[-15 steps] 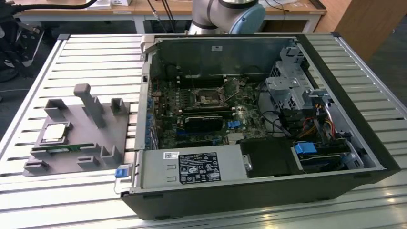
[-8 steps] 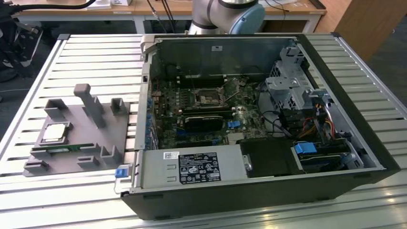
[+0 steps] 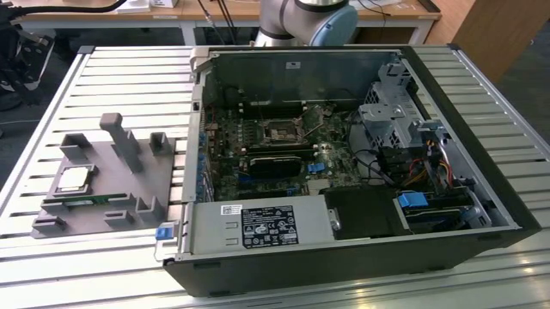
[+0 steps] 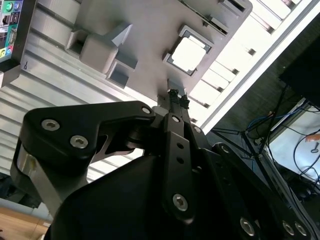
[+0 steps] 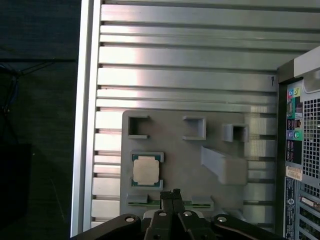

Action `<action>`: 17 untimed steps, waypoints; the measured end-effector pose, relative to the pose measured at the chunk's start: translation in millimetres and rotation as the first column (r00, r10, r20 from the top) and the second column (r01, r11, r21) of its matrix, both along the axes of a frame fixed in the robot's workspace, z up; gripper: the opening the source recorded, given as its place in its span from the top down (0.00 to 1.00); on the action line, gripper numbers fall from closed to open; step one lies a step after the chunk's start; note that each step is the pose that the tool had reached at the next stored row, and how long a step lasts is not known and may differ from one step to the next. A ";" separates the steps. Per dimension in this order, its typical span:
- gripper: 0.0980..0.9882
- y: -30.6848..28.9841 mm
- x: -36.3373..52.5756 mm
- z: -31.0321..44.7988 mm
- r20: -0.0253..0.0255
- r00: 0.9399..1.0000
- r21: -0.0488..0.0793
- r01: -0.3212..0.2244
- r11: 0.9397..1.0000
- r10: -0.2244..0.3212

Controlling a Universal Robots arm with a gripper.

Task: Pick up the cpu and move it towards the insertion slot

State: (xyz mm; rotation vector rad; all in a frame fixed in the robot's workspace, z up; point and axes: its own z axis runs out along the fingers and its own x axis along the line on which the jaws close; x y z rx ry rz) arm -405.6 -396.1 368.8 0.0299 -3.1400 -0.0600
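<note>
We see the gripper (image 5: 172, 194), jaws pressed together and empty, near the cpu (image 5: 146, 170); descending offset, we judge, risks striking its grey holder (image 5: 175, 150).

Silver arm (image 3: 288, 18) with blue joint cap (image 3: 337, 27); black, silver-screwed pincer (image 4: 177, 96).

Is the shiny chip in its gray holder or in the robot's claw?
In its holder. The cpu lies flat in a square pocket of the gray tray; the gripper is shut, apart from it, holding nothing.
</note>
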 end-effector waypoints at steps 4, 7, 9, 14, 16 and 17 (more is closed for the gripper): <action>0.99 0.0 -3.0 -0.5 0.000 1.000 0.000 0.000 1.000 0.000; 0.99 0.0 -7.5 -1.7 0.000 1.000 0.000 0.000 1.000 0.000; 0.99 0.0 -9.7 -2.8 0.000 1.000 0.000 0.000 1.000 0.000; 0.99 0.0 -11.5 -4.9 0.000 1.000 0.000 0.000 1.000 0.000; 0.99 0.0 -12.1 -5.5 0.000 1.000 0.000 0.000 1.000 0.000; 0.99 0.0 -12.2 -5.8 0.000 1.000 0.000 0.000 1.000 0.000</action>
